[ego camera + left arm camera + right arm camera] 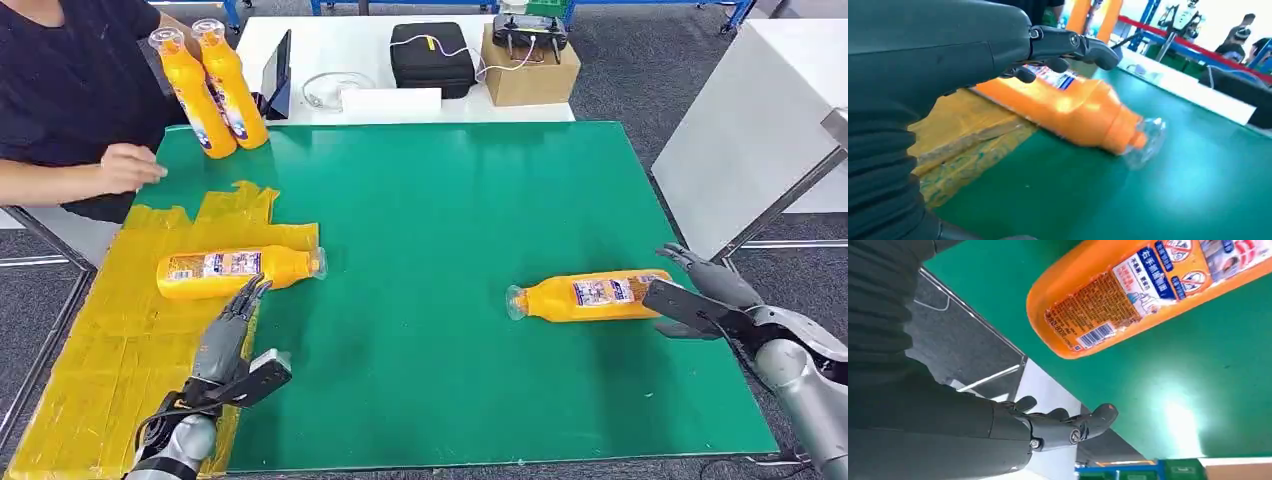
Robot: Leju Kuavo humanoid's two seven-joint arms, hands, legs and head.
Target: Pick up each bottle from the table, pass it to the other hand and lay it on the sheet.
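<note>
One orange bottle [228, 270] lies on its side on the yellow sheet [90, 350], clear cap toward the green mat. My left hand [228, 335] hovers just in front of this bottle [1068, 107], fingers [1083, 47] stretched out above it, holding nothing. A second orange bottle [590, 296] lies on the green mat at the right, cap pointing left. My right hand [705, 290] is open at its base end, fingers apart, not gripping this bottle [1148, 295]. Beside a person stand two more orange bottles [212, 85] at the far left.
The person's hand [130, 165] rests near the sheet's far corner. Behind the green mat [450, 250] a white table carries a black case [430, 58], a cardboard box [530, 70] and a tablet [277, 75]. A white table [760, 120] stands to the right.
</note>
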